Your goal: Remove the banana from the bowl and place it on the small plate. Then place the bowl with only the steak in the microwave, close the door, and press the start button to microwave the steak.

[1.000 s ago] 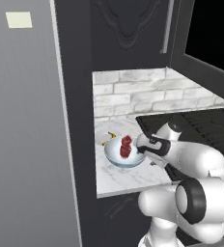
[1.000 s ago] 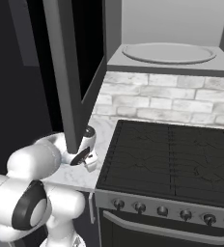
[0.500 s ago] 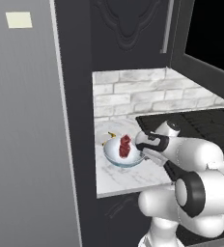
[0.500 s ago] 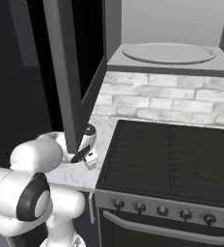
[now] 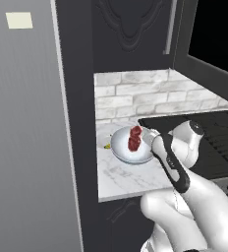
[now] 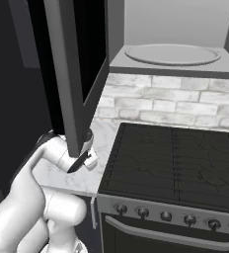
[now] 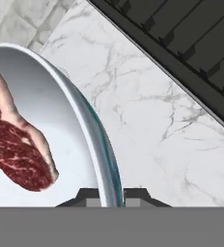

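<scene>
Tool (image 7: 112,201) straddles the bowl (image 5: 130,147) rim, one finger inside, one outside, apparently closed on the thin wall. Bowl is held tilted slightly above the marble tabletop (image 5: 130,174) just beside the black stove (image 6: 175,163), steak (image 5: 134,138) alone inside, lumpy and marbled red. Banana (image 5: 107,145) lies behind the bowl's left edge. Microwave (image 6: 173,62) cavity is above and to the right of the bowl; lift goes up-right. Bowl is glossy; slip risk.

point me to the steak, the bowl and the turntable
steak (image 5: 134,138): left base view, middle of the red chunk.
bowl (image 7: 102,154): hand view, rim between the finger tips.
turntable (image 6: 171,54): right base view, centre of the grey disc.
</scene>
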### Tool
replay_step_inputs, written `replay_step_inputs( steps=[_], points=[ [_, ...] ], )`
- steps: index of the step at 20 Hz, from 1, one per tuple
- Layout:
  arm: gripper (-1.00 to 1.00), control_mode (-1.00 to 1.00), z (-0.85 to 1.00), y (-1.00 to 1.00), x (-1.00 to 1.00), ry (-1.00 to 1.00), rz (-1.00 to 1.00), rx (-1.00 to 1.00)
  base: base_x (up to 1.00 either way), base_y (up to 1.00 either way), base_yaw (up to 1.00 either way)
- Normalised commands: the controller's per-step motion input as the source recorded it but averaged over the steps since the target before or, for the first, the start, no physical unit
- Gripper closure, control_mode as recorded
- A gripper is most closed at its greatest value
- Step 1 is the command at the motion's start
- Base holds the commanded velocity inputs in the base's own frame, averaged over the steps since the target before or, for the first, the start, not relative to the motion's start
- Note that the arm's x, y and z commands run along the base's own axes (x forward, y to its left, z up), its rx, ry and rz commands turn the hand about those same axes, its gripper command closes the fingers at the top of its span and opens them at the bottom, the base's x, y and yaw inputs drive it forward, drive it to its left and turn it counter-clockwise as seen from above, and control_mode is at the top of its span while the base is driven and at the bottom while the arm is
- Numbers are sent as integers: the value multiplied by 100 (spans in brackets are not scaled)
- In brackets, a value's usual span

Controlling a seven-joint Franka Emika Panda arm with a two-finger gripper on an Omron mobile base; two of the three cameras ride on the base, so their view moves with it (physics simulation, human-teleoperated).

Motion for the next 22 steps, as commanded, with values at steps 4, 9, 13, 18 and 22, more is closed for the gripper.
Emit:
replay_step_inputs(
  steps=[4,9,13,18,22],
  points=[
    [100,-100,51,13,-57,-8,0,0,0,0,0],
    [100,-100,25,49,-10,5,-1,0,0,0,0],
    [100,-100,82,-5,-79,0,-4,7,0,0,0],
    [100,-100,77,-18,-99,0,-3,20,0,0,0],
    [100,-100,32,6,-92,0,-13,19,0,0,0]
  ],
)
